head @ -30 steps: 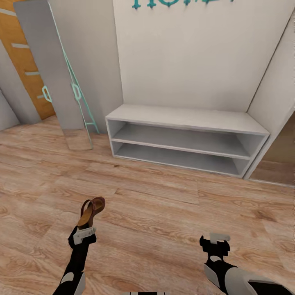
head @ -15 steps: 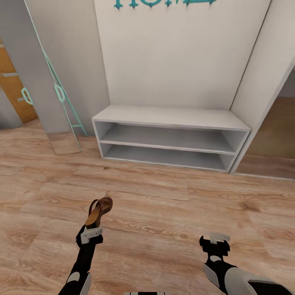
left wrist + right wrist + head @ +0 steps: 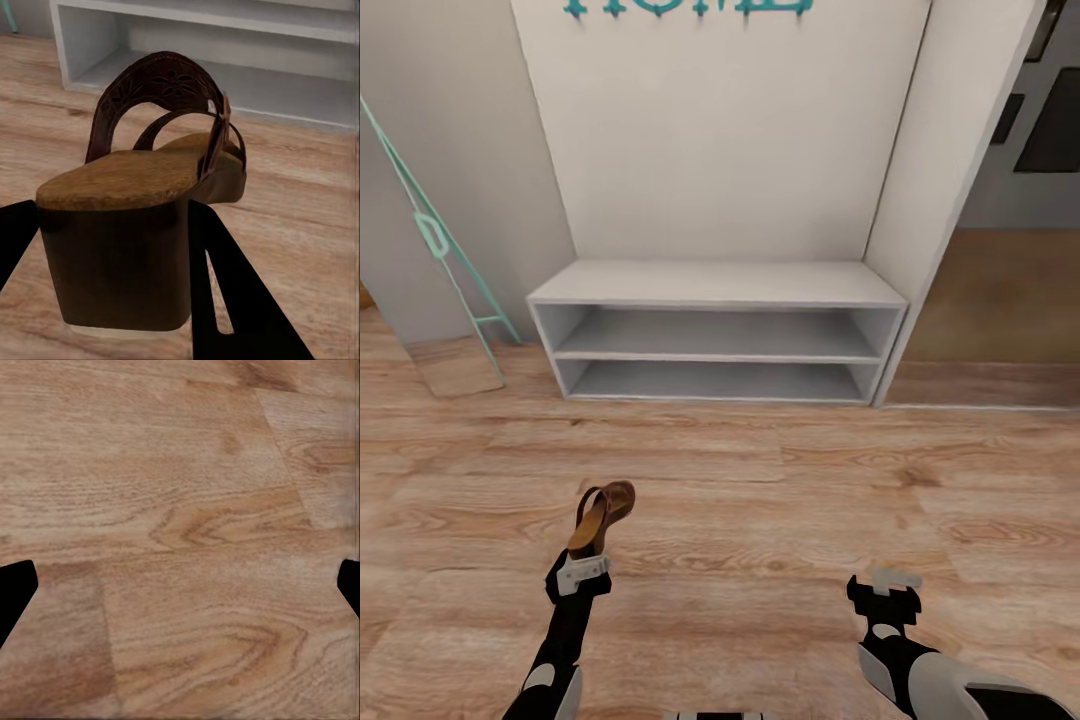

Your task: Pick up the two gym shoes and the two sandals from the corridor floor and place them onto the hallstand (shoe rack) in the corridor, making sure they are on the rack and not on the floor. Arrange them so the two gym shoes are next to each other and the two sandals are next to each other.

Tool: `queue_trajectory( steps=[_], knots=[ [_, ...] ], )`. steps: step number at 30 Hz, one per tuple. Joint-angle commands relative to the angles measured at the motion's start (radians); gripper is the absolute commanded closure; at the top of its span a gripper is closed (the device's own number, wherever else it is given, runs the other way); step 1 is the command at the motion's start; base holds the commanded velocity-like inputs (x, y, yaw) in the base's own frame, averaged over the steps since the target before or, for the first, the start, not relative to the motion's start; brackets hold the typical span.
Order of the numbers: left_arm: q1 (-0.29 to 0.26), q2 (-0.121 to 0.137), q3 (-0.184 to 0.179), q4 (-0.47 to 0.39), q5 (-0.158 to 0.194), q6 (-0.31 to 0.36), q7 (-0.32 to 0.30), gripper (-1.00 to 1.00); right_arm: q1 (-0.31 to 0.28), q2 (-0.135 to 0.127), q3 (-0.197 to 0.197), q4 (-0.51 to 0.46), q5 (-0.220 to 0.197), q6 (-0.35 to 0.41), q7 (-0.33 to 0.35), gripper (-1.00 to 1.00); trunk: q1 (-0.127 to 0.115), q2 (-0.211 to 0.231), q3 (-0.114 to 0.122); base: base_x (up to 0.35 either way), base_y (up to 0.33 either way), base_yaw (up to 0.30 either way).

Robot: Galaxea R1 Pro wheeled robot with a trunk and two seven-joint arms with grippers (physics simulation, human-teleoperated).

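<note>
Head view: the robot's left gripper (image 3: pixel 582 572) grips one brown sandal (image 3: pixel 600 516) by its heel end, toe pointing forward and up, carried clear of the wood-plank corridor floor (image 3: pixel 780 520). Level with it, the right gripper (image 3: pixel 887 585) carries nothing. In the right wrist view its two dark fingertips (image 3: pixel 16 585) sit at opposite edges of the picture with bare planks between them, so its fingers are spread wide.

In the left wrist view, the sandal's (image 3: pixel 142 217) blocky wooden heel sits between the dark fingers (image 3: pixel 225 285), the tan insole and dark patterned straps reaching toward the rack. How squarely the pads bear on the heel is hard to judge, since the shoe hides most of the contact.

Beyond a stretch of open floor stands the hallstand (image 3: pixel 715 285), a pale grey-white unit with a flat top and two low open shelves, set in a white alcove under teal wall letters (image 3: pixel 690 6). A teal ladder-like frame (image 3: pixel 445 250) leans to its left; closed mirror-like panels stand on its right.

The step in hand appears to be the carry: one sandal is up and the robot faces the rack, well apart from it. The next move likely calls for closing that gap, then extending the left arm to set the sandal flat on the rack, leaving room beside it for its mate. The tilted hold may require levelling before release.
</note>
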Motion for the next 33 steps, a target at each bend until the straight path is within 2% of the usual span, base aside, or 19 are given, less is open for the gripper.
queue_trajectory(
  steps=[1,23,33],
  knots=[
    [0.000,0.000,0.000,0.000,0.000,0.000,0.000,1.00,0.000,0.000,0.000,0.000,0.000,0.000,0.000,-1.00,0.000,0.000,0.000,0.000,0.000,-0.288],
    [0.000,0.000,-0.003,0.001,0.000,0.000,0.000,1.00,0.000,0.000,0.000,0.000,0.000,0.000,0.000,-1.00,0.000,0.000,-0.011,0.002,0.000,-0.275],
    [0.000,0.000,-0.006,0.001,0.000,0.000,-0.001,1.00,0.000,0.001,0.000,0.000,0.000,0.000,0.000,-1.00,0.000,0.000,-0.013,0.236,-0.032,-0.073]
  ],
)
